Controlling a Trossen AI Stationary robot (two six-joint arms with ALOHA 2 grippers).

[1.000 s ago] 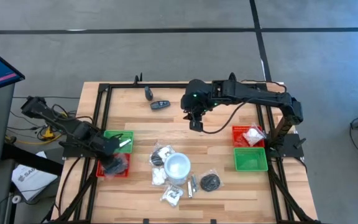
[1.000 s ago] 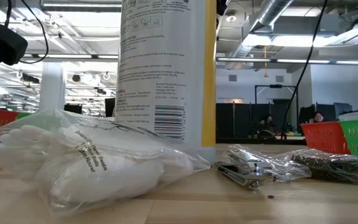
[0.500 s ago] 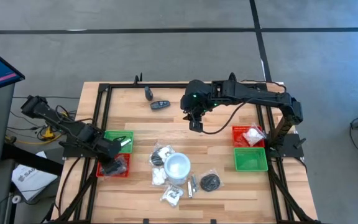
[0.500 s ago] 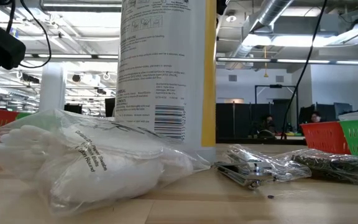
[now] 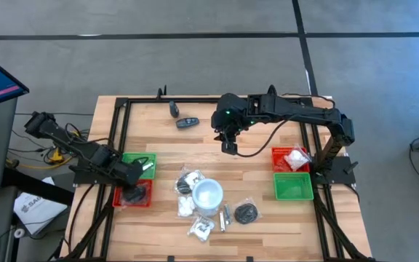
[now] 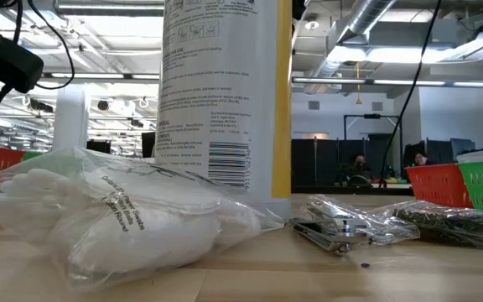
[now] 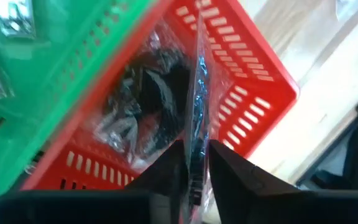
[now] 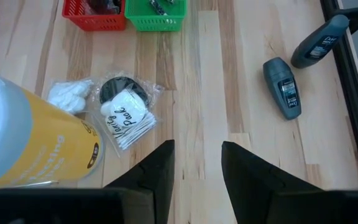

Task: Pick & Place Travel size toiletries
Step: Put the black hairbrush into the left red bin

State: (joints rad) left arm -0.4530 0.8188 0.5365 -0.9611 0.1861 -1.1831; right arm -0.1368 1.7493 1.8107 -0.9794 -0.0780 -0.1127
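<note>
The left gripper [image 5: 132, 195] hangs over the left red tray [image 5: 142, 198], jaws narrow around a clear wrapper [image 7: 199, 118], as only its wrist view reveals. The right gripper [image 5: 228, 146] waits mid-tabletop, jaws parted. A packet [image 8: 127, 125] reads "Vanity Pack".

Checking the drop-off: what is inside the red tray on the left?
The red tray holds a black item in a clear wrapper, pinched between the left gripper fingers; anything beneath is hidden.

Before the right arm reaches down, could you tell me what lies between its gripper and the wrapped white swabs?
Only bare wood: the right wrist view shows plain tabletop between the right gripper and the wrapped white swabs.
</note>
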